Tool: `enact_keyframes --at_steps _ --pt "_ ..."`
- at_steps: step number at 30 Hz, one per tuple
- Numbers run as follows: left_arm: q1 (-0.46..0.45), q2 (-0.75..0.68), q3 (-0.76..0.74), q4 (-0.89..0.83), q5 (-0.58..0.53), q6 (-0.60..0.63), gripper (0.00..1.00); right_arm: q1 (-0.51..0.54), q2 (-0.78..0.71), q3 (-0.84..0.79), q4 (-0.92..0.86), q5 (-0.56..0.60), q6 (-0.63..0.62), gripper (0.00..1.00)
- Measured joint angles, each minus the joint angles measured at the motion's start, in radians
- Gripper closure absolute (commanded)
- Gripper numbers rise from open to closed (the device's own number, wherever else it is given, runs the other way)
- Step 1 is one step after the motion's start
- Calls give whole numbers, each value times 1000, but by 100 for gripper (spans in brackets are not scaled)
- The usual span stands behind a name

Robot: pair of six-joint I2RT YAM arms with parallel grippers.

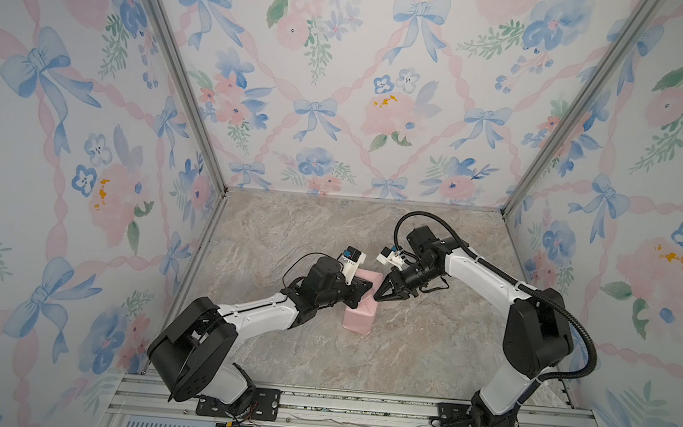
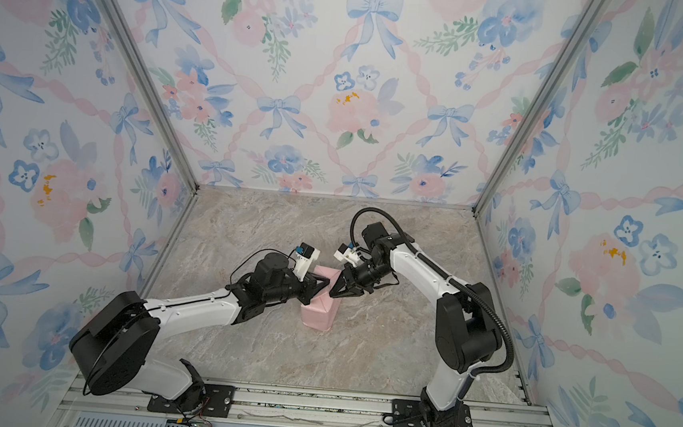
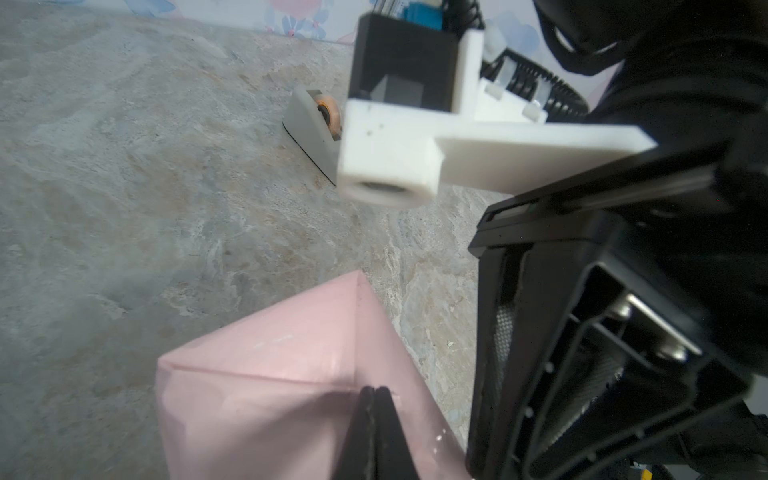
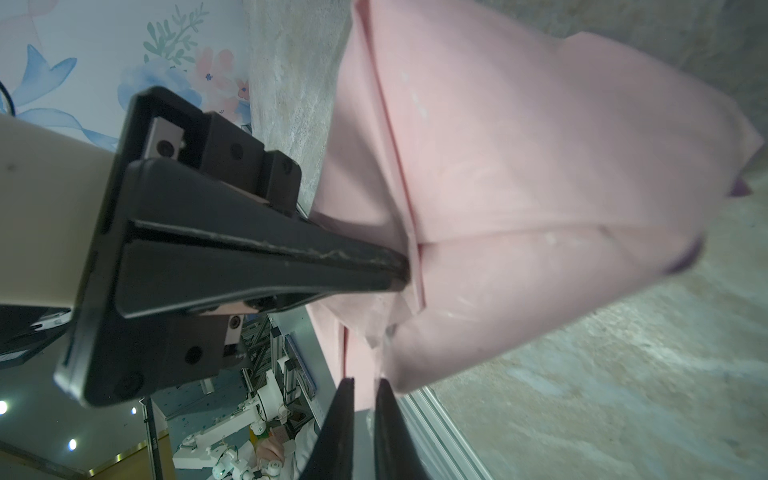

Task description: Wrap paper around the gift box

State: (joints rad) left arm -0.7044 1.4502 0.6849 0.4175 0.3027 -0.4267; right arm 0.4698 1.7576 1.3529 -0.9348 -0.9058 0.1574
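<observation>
Your left gripper (image 3: 375, 390), jaws together, pins the thin, tear-prone pale pink wrapping paper (image 3: 266, 353); right gripper (image 4: 364, 384) nearly closed, hold unclear. Pinch doubled folds.

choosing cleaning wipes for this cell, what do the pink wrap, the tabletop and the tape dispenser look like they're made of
The paper: thin pale pink sheet, mostly matte; its sharp creases and folded flaps show that. The tabletop: smooth grey-beige marble pattern; real stone or printed laminate, cannot tell. The tape dispenser: probably grey moulded plastic, matte, holding an amber tape roll.
</observation>
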Motion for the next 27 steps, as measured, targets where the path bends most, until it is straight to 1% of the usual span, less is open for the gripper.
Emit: enact_keyframes --at_steps 6,11,27 --pt "0 0 0 0 0 0 98 -6 0 -9 0 0 4 93" --pt "0 0 0 0 0 0 98 -11 0 -20 0 0 8 96" --pt "-2 0 0 1 1 0 98 -30 -5 -48 8 -3 7 97"
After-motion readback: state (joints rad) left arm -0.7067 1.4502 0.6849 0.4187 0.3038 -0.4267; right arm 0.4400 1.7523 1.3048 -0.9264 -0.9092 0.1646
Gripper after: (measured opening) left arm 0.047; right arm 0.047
